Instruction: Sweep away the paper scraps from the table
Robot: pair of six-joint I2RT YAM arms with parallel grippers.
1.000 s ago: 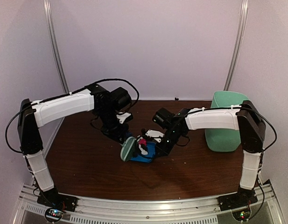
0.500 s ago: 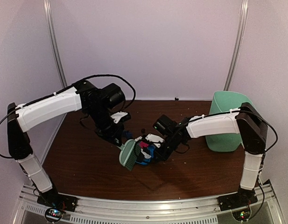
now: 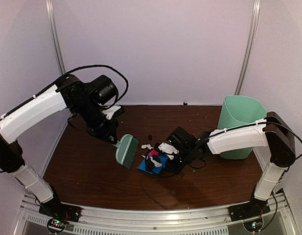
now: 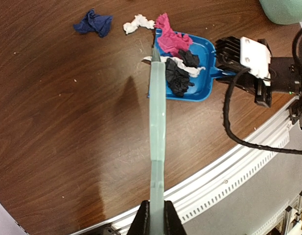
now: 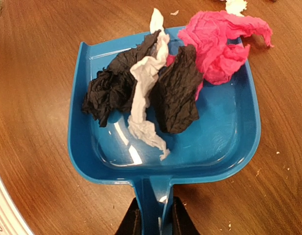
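Note:
My right gripper [image 5: 154,220] is shut on the handle of the blue dustpan [image 5: 224,142], which lies flat on the table [image 3: 92,171]. In the pan lie black [image 5: 177,93], white [image 5: 146,93] and pink [image 5: 219,41] paper scraps; the pink one hangs over the lip. My left gripper [image 4: 157,218] is shut on the handle of the mint-green brush [image 4: 158,112], held above the table left of the pan [image 3: 150,165], its tip by the pan's lip. A dark blue wad [image 4: 94,23] and a white wad [image 4: 137,23] lie on the table beyond the pan.
A mint-green bin [image 3: 239,125] stands at the back right, beside the right arm. The silver rail [image 3: 155,215] runs along the near edge. Small crumbs dot the wood around the pan.
My left arm has swung the brush up and to the left, off the dustpan. The dustpan with its scraps has slid slightly right and nearer.

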